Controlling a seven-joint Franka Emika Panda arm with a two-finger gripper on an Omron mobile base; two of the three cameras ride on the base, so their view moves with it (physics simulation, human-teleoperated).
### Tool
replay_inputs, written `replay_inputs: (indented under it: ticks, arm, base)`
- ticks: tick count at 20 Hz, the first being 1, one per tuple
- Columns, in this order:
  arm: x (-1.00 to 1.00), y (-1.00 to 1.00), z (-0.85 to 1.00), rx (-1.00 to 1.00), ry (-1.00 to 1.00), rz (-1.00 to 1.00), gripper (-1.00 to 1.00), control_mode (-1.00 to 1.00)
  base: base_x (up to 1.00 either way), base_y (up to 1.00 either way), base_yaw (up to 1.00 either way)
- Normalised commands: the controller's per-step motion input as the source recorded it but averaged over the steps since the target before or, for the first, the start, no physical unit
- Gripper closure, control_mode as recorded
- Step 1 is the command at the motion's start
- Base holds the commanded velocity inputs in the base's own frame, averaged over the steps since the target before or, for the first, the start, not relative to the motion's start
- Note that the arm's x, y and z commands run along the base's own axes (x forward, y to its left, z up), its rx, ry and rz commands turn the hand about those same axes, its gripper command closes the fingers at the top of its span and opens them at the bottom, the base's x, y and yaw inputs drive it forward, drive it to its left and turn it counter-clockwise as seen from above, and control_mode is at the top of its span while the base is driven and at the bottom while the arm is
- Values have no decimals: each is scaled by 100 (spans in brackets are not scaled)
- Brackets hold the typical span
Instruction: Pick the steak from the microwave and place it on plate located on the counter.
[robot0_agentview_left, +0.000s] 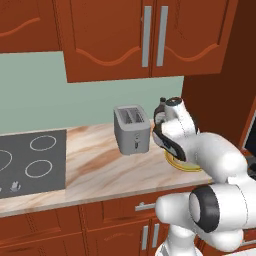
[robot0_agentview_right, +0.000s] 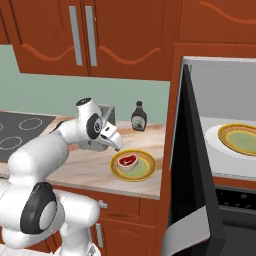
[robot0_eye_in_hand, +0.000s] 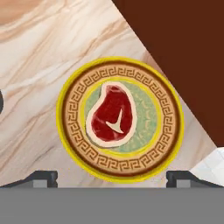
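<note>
the steak (robot0_eye_in_hand: 111, 114) lies flat in the pale green middle of the plate (robot0_eye_in_hand: 70, 131), and the plate sits on the marbled counter (robot0_eye_in_hand: 35, 65) close to the tall brown cabinet side. from the right base view the same steak (robot0_agentview_right: 127, 161) shows as a small red slab on the yellow-rimmed plate (robot0_agentview_right: 147, 169), near the counter's front edge, with a dark sauce bottle (robot0_agentview_right: 138, 116) standing further back against the wall. the gripper (robot0_agentview_right: 118, 145) hangs just above the plate's left side, not touching the meat; in the hand view its two dark fingertips (robot0_eye_in_hand: 41, 177) stand wide apart on either side of the plate with nothing between them. the microwave (robot0_agentview_right: 225, 145) stands with its dark door swung out, and a second, similar plate rests inside on a white disc. in the left base view a grey toaster (robot0_agentview_left: 132, 129) sits on the counter beside the black stovetop (robot0_agentview_left: 32, 162), and the arm hides most of the plate.
</note>
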Motion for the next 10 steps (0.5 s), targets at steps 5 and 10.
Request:
replay_inputs:
  ticks: [5,10]
  arm:
    - [-91,45,58,-3,-1,18,-100,-100]
    - [-96,12,66,1,0,21,-100,-100]
  base:
    - [0,0,0]
    - [0,0,0]
